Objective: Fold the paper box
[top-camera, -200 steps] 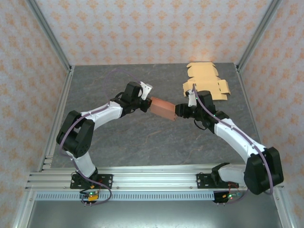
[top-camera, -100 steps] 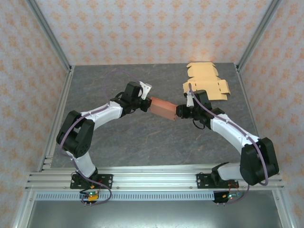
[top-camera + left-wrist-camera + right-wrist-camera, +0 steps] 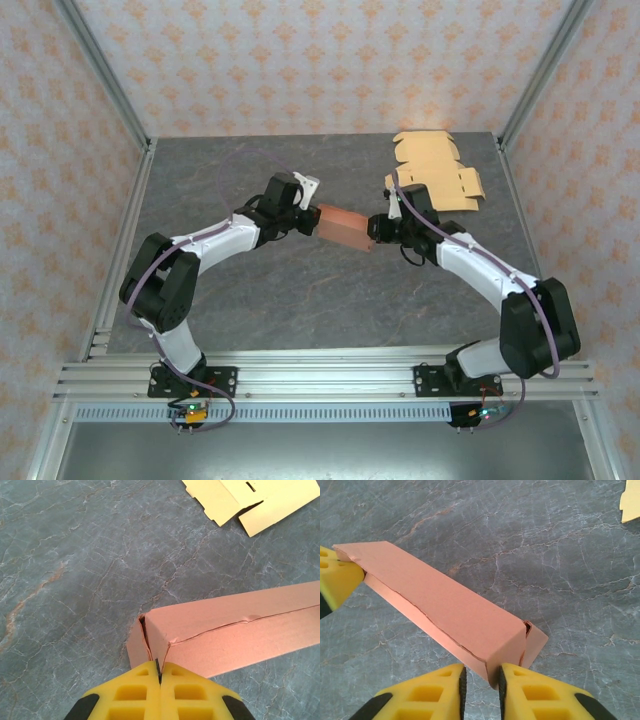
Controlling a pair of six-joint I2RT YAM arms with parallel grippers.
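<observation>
Left claw (image 3: pixel 160 666) is pinching one end of the paper box (image 3: pixel 342 228) and right claw is part open at the other. Sides are standing folded (end flaps (image 3: pixel 535 642) untucked).

You have open table (image 3: pixel 300 300) along the near side and at far left. The box (image 3: pixel 343 228) bars the middle, bridging the left gripper (image 3: pixel 314 214) and right gripper (image 3: pixel 373 229). Flat blanks (image 3: pixel 437 172) crowd the far right, just behind the right arm (image 3: pixel 470 262).
</observation>
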